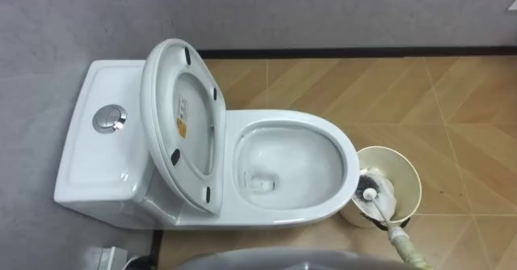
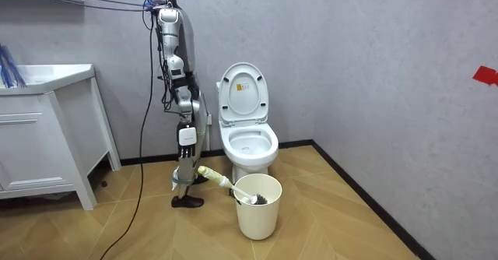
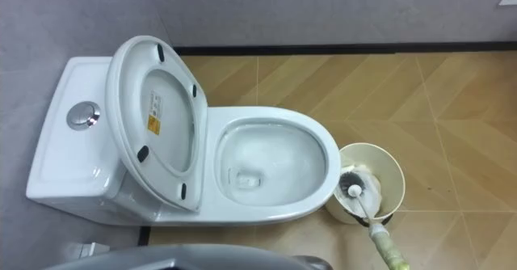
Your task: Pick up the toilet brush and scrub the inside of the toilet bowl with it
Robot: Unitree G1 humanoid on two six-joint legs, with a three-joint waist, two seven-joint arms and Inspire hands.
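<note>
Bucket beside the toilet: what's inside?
A brush head sits inside the bucket, with its handle leaning out over the rim. Whatever lies under the head is covered.

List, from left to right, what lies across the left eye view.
flush button → raised seat → toilet bowl → bucket

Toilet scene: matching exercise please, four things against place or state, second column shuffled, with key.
1 toilet seat
2 flush button
3 brush
4 bucket

A head down in the bucket
B on top of the tank
C raised upright
D on the floor at the front of the bowl

Pairs: 1-C, 2-B, 3-A, 4-D
</note>
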